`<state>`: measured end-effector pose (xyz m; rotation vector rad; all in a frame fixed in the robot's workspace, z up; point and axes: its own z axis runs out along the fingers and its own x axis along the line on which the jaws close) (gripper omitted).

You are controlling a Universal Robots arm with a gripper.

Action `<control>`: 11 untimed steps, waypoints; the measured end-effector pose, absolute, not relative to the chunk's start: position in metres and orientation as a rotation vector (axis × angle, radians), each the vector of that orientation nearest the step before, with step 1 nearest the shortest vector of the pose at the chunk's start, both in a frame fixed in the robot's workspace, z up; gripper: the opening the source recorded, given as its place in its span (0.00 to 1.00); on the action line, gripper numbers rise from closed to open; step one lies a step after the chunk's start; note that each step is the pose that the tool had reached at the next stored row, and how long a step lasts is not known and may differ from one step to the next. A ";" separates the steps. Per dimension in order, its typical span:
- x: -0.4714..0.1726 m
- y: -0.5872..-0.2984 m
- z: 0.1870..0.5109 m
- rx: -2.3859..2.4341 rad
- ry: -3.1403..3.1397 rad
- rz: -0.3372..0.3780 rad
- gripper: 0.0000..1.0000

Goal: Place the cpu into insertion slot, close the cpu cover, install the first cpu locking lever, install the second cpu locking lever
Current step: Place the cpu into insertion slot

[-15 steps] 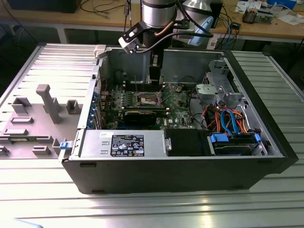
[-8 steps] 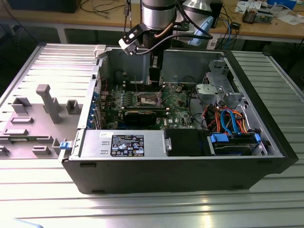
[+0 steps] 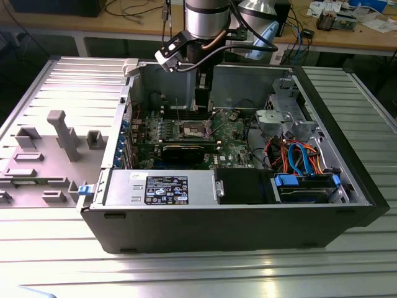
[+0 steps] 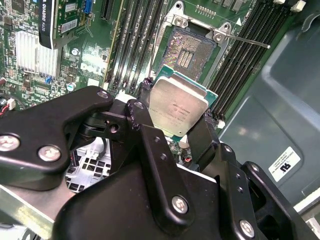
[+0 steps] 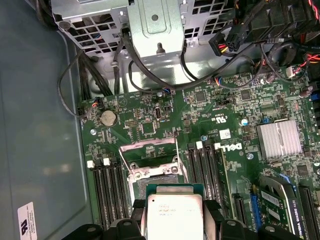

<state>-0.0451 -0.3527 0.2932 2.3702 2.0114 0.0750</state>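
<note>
My gripper [image 4: 176, 119] is shut on the cpu [image 4: 176, 102], a flat silvery-tan chip on a green base, its edges pinched between the two black fingers [image 4: 144, 100]. It hangs nearly level just above the green motherboard. Close beyond it lies the insertion slot [image 4: 187, 50], uncovered, with a dark centre and silvery rim. In the first wrist view the cpu [image 5: 172, 217] sits in front of the raised cpu cover [image 5: 150, 145], a thin silvery frame. Two thin locking levers [image 5: 177, 155] stand free beside the slot. In the exterior view the arm reaches down into the open computer case over the slot [image 3: 193, 128].
Black memory slots [image 4: 135, 45] flank the socket on both sides. A graphics card [image 5: 287, 200], a finned heat sink [image 5: 279, 139], a metal drive cage [image 5: 155, 25] and loose cables [image 3: 298, 155] crowd the case. The case wall [image 4: 280, 100] is close. A grey fixture tray [image 3: 56, 149] lies at the exterior view's left.
</note>
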 end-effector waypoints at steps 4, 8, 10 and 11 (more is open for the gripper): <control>-0.045 -0.353 0.291 2.369 2.013 0.075 0.54; -0.046 -0.353 0.282 2.346 2.040 0.076 0.54; -0.046 -0.353 0.279 2.314 2.078 0.076 0.54; -0.046 -0.353 0.278 2.302 2.091 0.077 0.54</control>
